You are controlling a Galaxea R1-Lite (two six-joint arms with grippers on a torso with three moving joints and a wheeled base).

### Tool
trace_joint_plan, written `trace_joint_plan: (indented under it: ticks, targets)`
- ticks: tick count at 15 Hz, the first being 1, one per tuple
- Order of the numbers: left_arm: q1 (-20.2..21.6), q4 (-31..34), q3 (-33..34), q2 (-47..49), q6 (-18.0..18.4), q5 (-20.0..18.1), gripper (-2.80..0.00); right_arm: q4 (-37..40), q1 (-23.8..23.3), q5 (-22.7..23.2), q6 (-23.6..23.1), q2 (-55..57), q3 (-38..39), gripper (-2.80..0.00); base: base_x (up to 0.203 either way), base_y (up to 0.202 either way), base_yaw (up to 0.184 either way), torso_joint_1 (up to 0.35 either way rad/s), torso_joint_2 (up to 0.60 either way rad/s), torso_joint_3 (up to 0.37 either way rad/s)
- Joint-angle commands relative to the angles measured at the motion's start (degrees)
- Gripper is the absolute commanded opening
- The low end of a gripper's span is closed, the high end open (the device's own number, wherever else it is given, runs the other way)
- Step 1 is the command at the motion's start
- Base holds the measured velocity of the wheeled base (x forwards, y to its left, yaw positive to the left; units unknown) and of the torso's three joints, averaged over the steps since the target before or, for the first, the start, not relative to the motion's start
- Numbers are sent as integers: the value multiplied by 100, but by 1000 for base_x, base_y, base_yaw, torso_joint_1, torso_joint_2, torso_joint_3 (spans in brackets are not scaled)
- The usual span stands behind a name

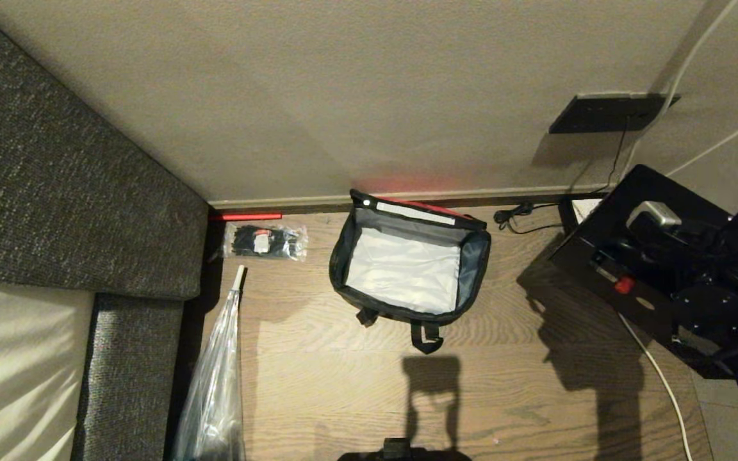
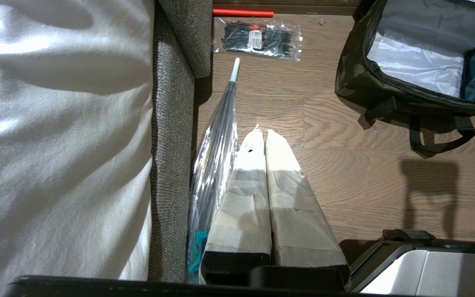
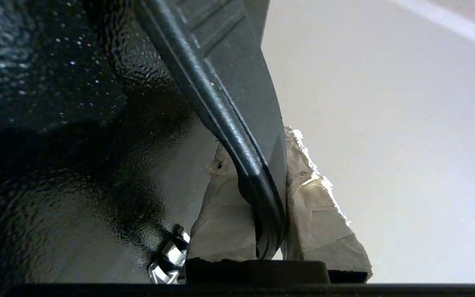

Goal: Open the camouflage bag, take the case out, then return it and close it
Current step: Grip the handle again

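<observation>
The camouflage bag (image 1: 345, 256) (image 2: 357, 78) stands open on the wood floor by the wall. Its lid (image 1: 430, 210) is folded back, showing a strip of red lining. Inside I see only pale lining. The case (image 1: 599, 221) is out of the bag, a flat dark rectangle held up at the right by my right arm (image 1: 728, 256). In the right wrist view its speckled glittery face (image 3: 56, 62) fills one side. My right gripper (image 3: 257, 148) is shut on its rim. My left gripper (image 2: 262, 133) is shut and empty, hanging over the floor left of the bag.
A clear packet of black ties (image 1: 266, 242) and a red rod (image 1: 247, 216) lie by the skirting. A clear umbrella (image 1: 218, 384) leans along the grey sofa (image 1: 55, 192). A black wall unit (image 1: 606, 112) and white cables (image 1: 660, 378) are at the right.
</observation>
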Motion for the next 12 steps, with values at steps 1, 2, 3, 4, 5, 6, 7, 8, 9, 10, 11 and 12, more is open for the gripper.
trace_joint_plan:
  ticks: [1,2,3,4,5,6,7,8,9,10,11,12]
  targets:
    - [2,1,18,0,-3,2,-280,-35,-274,-57,140,278,99,-280,0,0,0,0,0,0]
    - [2,1,18,0,-3,2,-280,-35,-293,-57,231,373,72,-280,0,0,0,0,0,0]
    - [2,1,18,0,-3,2,-280,-42,-290,-47,273,502,6,-280,0,0,0,0,0,0]
    - [2,1,18,0,-3,2,-280,-47,-285,-37,278,617,-96,-280,0,0,0,0,0,0]
    - [2,1,18,0,-3,2,-280,-50,-282,-14,277,830,-249,-280,0,0,0,0,0,0]
    - [2,1,18,0,-3,2,-280,-51,-281,8,278,1044,-405,-280,0,0,0,0,0,0]
    - [2,1,18,0,-3,2,-280,-52,-281,27,282,1270,-573,-280,0,0,0,0,0,0]
    - [2,1,18,0,-3,2,-280,-52,-280,37,284,1476,-722,-280,0,0,0,0,0,0]
    - [2,1,18,0,-3,2,-280,-52,-276,45,284,1706,-895,-280,0,0,0,0,0,0]
    - [2,1,18,0,-3,2,-280,-56,-270,49,285,1955,-1111,-280,0,0,0,0,0,0]
    - [2,1,18,0,-3,2,-280,-60,-260,52,285,2175,-1339,-280,0,0,0,0,0,0]
    - [2,1,18,0,-3,2,-280,-61,-232,57,286,2447,-1579,-280,0,0,0,0,0,0]
